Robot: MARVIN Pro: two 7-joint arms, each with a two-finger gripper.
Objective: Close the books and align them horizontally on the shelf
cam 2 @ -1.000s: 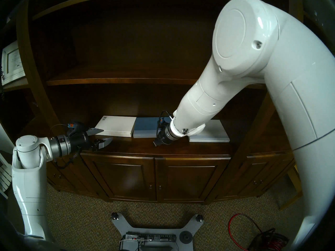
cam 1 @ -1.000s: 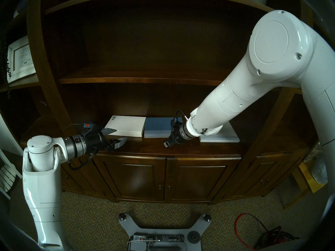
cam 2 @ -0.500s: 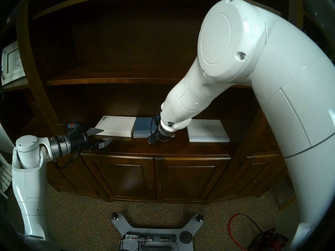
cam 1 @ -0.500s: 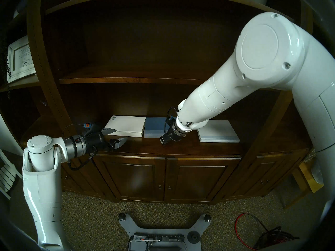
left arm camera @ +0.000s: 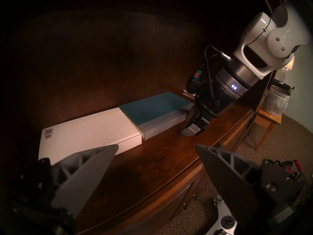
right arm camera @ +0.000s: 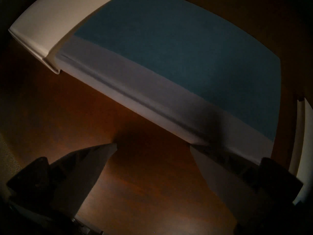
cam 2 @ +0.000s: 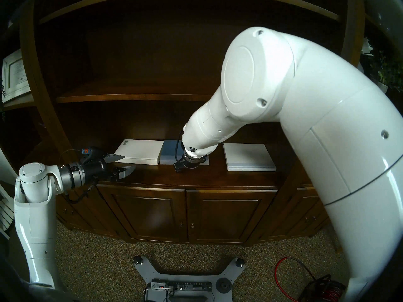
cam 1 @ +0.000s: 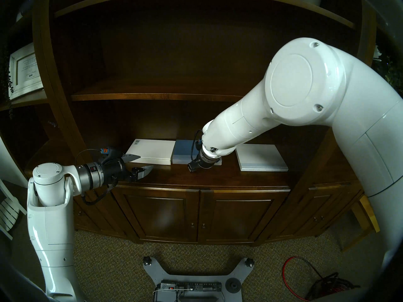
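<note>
Three closed books lie flat in a row on the shelf (cam 1: 218, 177). The white one with a barcode (cam 1: 150, 151) is on the left, with the blue one (cam 1: 184, 152) touching it. The white one with a pale blue strip (cam 1: 260, 156) lies apart on the right. My right gripper (right arm camera: 152, 148) points down at the ledge in front of the blue book (right arm camera: 177, 51), open, with bare wood between its fingers. One finger (right arm camera: 203, 161) is against the pale spine near that book's right end. My left gripper (left arm camera: 156, 146) hovers open by the barcode book's (left arm camera: 88, 136) near left corner.
An upper shelf board (cam 1: 152, 96) overhangs the ledge, and my right forearm (cam 1: 235, 129) reaches in under it. Panelled cabinet doors (cam 1: 235, 216) sit below. A framed picture (cam 1: 24, 70) stands at far left. The robot base (cam 1: 187, 279) and a red cable (cam 1: 292, 271) lie on the carpet.
My right arm has swung left and lower, carrying its gripper from beside the strip book to the front of the blue book. The strip book is now uncovered. The left arm has not moved.
</note>
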